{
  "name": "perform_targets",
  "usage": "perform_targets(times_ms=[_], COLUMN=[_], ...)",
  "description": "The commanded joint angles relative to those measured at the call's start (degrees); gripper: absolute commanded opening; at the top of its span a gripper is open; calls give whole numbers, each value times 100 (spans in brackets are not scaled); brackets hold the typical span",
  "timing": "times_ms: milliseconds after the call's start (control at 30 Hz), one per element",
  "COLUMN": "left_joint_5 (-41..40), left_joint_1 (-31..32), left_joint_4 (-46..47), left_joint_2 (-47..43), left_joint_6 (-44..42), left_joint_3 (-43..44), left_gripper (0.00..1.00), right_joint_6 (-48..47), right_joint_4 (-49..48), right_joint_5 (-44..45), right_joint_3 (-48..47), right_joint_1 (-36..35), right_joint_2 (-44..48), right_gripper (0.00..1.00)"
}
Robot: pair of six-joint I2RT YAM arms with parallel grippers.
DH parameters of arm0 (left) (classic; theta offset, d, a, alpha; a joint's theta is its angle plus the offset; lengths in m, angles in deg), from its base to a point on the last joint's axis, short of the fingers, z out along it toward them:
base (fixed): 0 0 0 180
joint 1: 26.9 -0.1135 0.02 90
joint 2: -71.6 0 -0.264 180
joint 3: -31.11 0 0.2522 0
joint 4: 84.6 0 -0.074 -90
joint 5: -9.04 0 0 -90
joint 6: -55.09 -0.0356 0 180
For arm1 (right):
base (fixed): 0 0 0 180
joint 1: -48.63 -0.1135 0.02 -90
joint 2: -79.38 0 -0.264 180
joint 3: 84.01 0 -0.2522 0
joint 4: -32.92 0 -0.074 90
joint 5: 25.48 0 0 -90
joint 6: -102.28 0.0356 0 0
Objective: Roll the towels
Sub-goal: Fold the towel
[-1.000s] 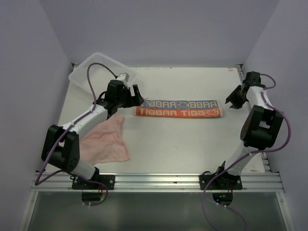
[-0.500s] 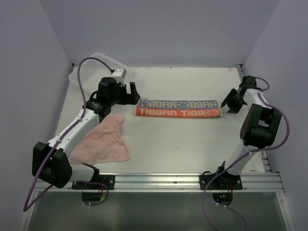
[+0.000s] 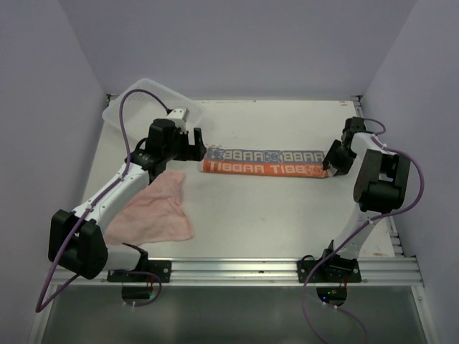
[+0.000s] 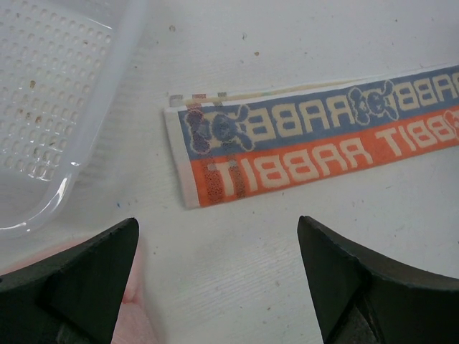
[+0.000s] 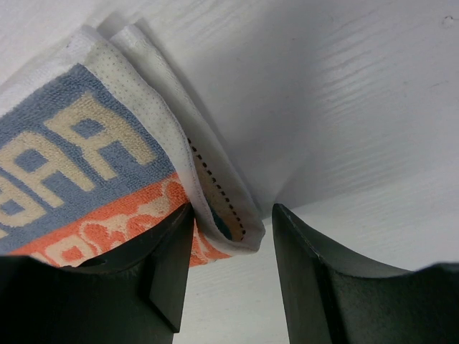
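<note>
Pale lilac walls close in a white surface (image 3: 287,215) on three sides. Across its far half lies the printed towel (image 3: 265,161), folded flat into a long narrow strip. A blue-grey band of pale letters runs along the towel's far side and an orange band reading RABBIT along its near side. Layered white edges show at both of its ends. Beyond and to the left of the towel's left end sits a white perforated plastic basket (image 3: 140,100), apart from the cloth. Nearer than the towel and to its left, the pink towel (image 3: 154,211) lies loosely spread and rumpled. It is well clear of the printed strip and partly under the left arm. The left hand (image 3: 201,145) is just off the towel's left end. In its wrist view its dark fingers (image 4: 86,272) stand wide apart with only bare surface between them and the towel's end ahead, so this hand is open and holds nothing. The right hand (image 3: 331,163) is down at the towel's right end. Its wrist view shows the folded corner lying between the two fingers (image 5: 323,287). One finger is against the orange edge and the other is just beside the fold. The jaws are parted around the corner rather than pinched on it.
</note>
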Motion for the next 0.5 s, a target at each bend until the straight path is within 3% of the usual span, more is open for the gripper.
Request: perform_targets(times_ms=[0, 467], left_joint_5=[-61, -87], left_joint_1=[-7, -7], left_joint_4=[46, 11], left_joint_2=[-90, -90], left_joint_6=[-132, -141], left_joint_3=[47, 39], left_gripper=[96, 98], right_joint_6=[-164, -182], right_joint_4=[58, 391], right_joint_5=[338, 39], right_joint_3=[3, -655], right_joint_1=[25, 17], right_joint_2=[-42, 90], right_gripper=[51, 55])
